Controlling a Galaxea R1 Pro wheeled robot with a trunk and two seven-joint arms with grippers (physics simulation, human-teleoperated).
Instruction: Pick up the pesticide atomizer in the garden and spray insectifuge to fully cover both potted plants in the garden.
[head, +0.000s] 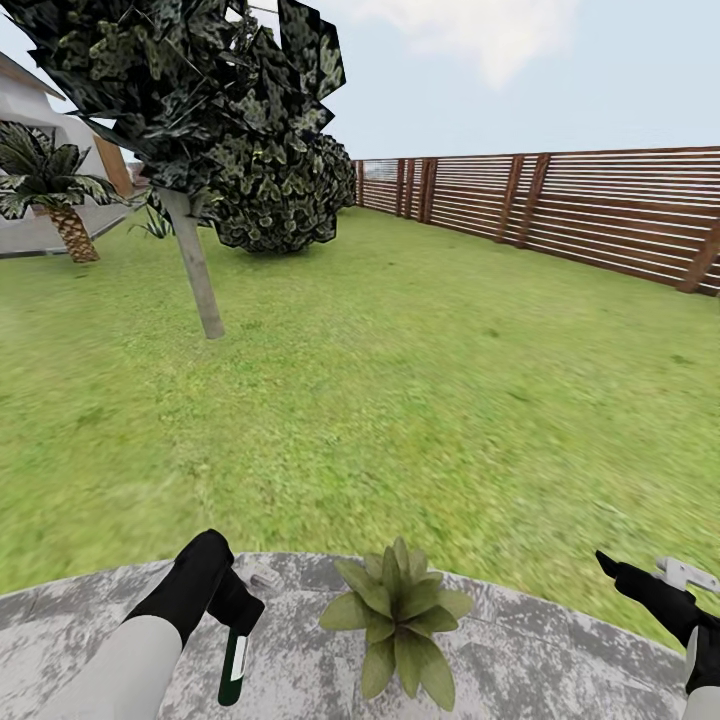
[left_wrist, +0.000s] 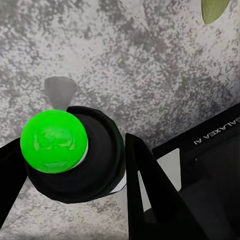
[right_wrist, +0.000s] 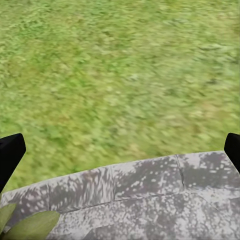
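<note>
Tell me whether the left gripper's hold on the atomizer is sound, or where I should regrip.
Keep it. The left gripper clamps the pesticide atomizer around its head, just below the green cap, from the sides, fingers across the width. If regripping, take mid-body, square to the axis.

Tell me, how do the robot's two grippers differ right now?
The left gripper is shut on the pesticide atomizer, a dark-green bottle; the right gripper is open and empty. The left hangs over the grey stone patio beside the potted plant; the right sits over the patio's edge by the lawn. Both have black fingers.
</note>
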